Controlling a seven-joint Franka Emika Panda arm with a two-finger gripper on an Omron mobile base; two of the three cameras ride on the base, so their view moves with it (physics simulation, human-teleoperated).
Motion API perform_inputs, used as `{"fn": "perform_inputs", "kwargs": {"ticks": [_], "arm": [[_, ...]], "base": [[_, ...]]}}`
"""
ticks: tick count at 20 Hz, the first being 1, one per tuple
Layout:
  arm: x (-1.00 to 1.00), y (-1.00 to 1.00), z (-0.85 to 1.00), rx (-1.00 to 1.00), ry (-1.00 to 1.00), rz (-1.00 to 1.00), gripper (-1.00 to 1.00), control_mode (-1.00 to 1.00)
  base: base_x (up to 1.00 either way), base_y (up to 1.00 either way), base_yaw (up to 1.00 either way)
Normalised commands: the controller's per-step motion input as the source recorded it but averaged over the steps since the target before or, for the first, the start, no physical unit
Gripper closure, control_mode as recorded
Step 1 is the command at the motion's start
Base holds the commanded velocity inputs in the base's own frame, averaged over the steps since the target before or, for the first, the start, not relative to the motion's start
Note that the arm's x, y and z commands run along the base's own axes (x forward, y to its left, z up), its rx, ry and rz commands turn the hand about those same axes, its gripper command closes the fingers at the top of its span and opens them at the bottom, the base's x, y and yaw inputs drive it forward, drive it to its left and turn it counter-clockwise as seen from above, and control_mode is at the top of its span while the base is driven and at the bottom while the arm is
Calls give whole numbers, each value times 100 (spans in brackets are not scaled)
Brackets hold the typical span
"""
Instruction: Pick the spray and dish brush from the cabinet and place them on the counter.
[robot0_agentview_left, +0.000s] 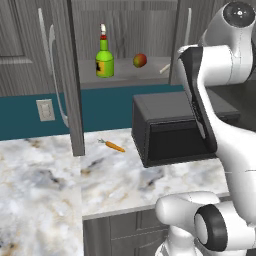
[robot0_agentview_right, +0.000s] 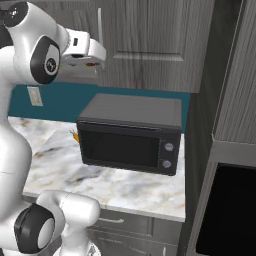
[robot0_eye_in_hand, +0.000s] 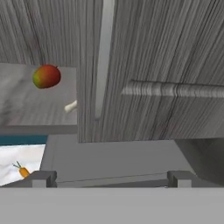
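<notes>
A: How far along are we?

B: Nothing is moved yet, I'd judge. The spray (robot0_agentview_left: 104, 57) stands upright on the shelf of the open cabinet (robot0_agentview_left: 125, 20), left of the apple (robot0_agentview_left: 140, 60). The brush (robot0_agentview_left: 164, 69) lies at the shelf's right end, half hidden by the door edge.

A: And the pincer (robot0_eye_in_hand: 109, 178)?

B: Spread wide, gripping nothing, raised above the microwave (robot0_agentview_left: 170, 127) and facing the shut right door.

A: On the desk (robot0_agentview_left: 45, 185)?

B: A carrot (robot0_agentview_left: 113, 146) near the open left door's edge; the near left stretch offers free room for both items.

A: Tight spots?

B: The right door's edge hems in the brush, and the microwave sits close under the shelf. Approaching from the left looks easier.
</notes>
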Motion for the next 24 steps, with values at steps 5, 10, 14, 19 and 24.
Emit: {"fn": "perform_inputs", "kwargs": {"ticks": [5, 10, 14, 19, 24], "arm": [[43, 0, 0, 0, 0, 2, -100, -100], [49, 0, 0, 0, 0, 3, -100, -100], [51, -3, 0, 0, 0, 3, -100, -100], [52, -6, 0, 0, 0, 3, -100, -100], [45, -11, -3, 0, 0, 1, -100, -100]], "base": [[0, 0, 0], [0, 0, 0], [0, 0, 0], [0, 0, 0], [0, 0, 0]]}}
